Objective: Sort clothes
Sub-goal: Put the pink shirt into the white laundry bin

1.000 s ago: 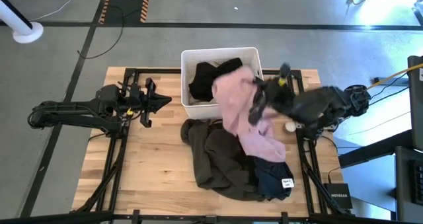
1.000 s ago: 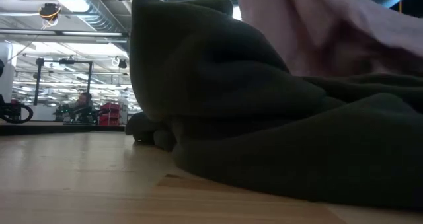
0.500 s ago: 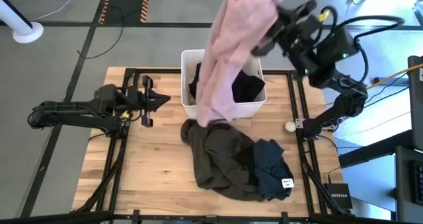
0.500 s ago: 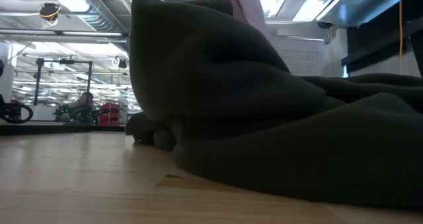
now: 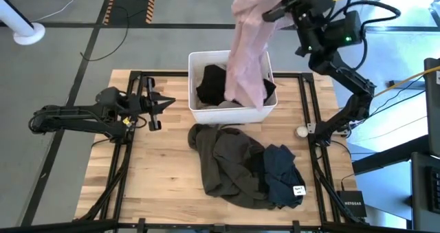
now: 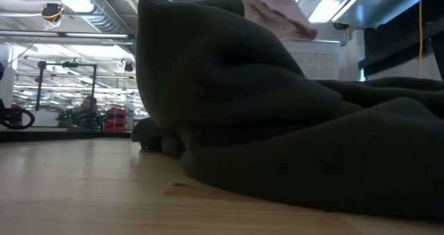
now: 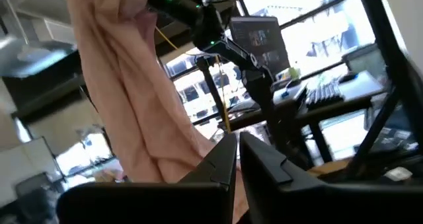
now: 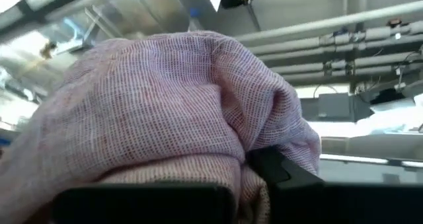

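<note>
Dark jointed arms, yellow cabling

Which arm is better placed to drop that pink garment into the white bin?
The right: its gripper already holds the light pink garment hanging over the white bin. The left gripper waits beside it, empty.

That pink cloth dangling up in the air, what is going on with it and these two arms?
The right gripper has the light pink garment clamped near its top and holds it high, so it hangs down over the white bin, which has a black garment inside. On the table in front of the bin lie a dark olive-brown garment and a navy one, not yet sorted. The left gripper waits at the table's left side, its fingers together, holding nothing.
</note>
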Controlling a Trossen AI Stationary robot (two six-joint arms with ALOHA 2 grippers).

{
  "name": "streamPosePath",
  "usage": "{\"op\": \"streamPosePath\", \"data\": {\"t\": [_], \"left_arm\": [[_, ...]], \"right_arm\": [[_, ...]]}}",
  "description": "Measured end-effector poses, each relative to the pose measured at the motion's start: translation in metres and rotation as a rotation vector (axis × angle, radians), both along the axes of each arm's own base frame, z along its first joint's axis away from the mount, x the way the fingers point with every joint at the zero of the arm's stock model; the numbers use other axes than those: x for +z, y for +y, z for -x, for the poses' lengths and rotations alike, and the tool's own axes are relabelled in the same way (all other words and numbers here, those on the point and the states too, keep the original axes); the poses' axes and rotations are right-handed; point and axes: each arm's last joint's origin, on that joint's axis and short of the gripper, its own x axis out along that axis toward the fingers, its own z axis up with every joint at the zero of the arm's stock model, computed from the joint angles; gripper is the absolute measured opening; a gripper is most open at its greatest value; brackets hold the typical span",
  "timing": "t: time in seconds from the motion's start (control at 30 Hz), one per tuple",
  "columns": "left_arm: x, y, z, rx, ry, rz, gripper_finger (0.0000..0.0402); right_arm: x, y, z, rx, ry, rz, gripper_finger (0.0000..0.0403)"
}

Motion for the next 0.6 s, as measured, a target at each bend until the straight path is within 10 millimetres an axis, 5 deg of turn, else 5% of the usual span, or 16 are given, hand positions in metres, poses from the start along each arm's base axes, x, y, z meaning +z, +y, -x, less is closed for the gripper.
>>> {"op": "streamPosePath", "data": {"t": [0.2,0.6], "left_arm": [[0.002,0.0,0.001,0.021,-0.012,-0.064,0.0015],[0.004,0.0,0.001,0.013,-0.042,-0.042,0.0015]], "right_arm": [[-0.03,-0.011,-0.024,0.022,0.327,-0.168,0.0027],[-0.16,-0.03,-0.079,0.055,1.106,-0.814,0.0028]]}}
